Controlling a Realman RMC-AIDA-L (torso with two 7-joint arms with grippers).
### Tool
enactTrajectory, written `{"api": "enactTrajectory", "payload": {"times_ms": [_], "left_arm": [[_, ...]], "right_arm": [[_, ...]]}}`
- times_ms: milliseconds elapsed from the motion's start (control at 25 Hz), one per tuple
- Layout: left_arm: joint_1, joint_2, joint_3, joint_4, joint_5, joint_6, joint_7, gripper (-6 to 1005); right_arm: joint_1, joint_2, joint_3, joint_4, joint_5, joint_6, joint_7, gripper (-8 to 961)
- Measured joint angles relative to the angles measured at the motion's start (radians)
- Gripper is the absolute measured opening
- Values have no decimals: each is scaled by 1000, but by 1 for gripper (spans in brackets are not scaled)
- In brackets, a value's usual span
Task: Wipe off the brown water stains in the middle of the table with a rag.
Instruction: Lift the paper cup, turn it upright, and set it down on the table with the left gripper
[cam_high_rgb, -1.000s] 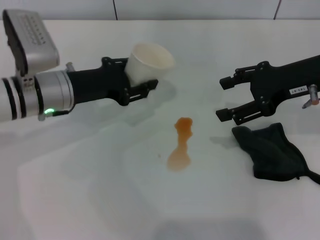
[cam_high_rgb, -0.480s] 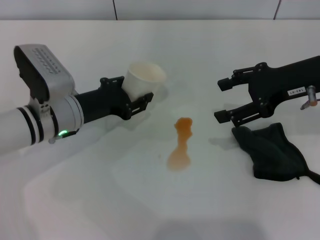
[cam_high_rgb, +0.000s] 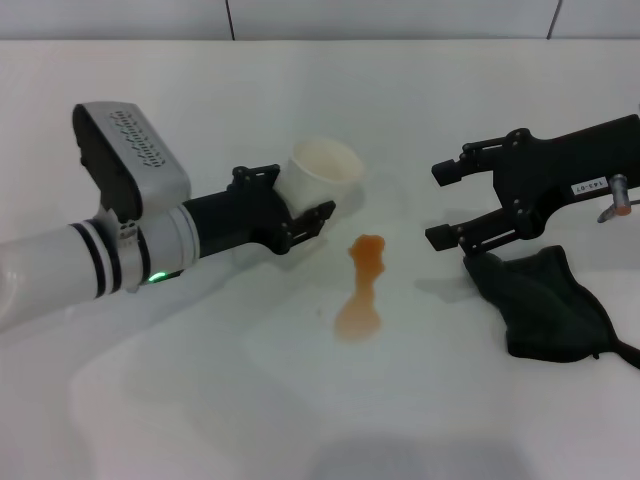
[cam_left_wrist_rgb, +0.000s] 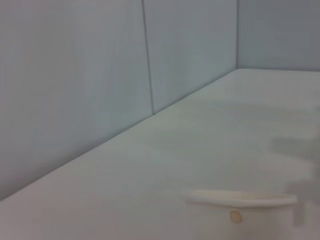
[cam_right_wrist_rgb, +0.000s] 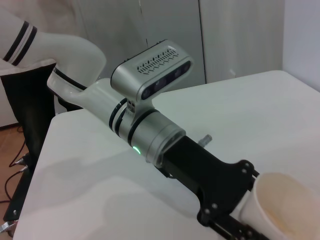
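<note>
Head view: rag (cam_high_rgb: 548, 305) just beneath open right end effector (cam_high_rgb: 447, 205).

— Stain? 
— Brown water stains (cam_high_rgb: 362, 287): orange-brown translucent patch, mid tabletop (cam_high_rgb: 200, 400), narrow neck, wider rounded end nearer the camera. 
— Rag? 
— Rag (cam_high_rgb: 545, 302): black, crumpled in folds, lying flat right of the stain, well apart.

The left gripper (cam_right_wrist_rgb: 243, 212), black on a silver and white arm, grips an off-white paper cup (cam_right_wrist_rgb: 285, 207) above the plain white table (cam_right_wrist_rgb: 240, 115).
</note>
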Motion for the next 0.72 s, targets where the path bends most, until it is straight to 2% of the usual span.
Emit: {"api": "enactTrajectory", "payload": {"times_ms": [160,720], "left_arm": [[-9,0,0,-19,-1,0,-3,617],[25,1,0,-33,9,-5,-16,670]], "right_arm": [[-2,1,-1,0,0,0,0,855],[-14,2,-1,1,5,-6,0,855]]}}
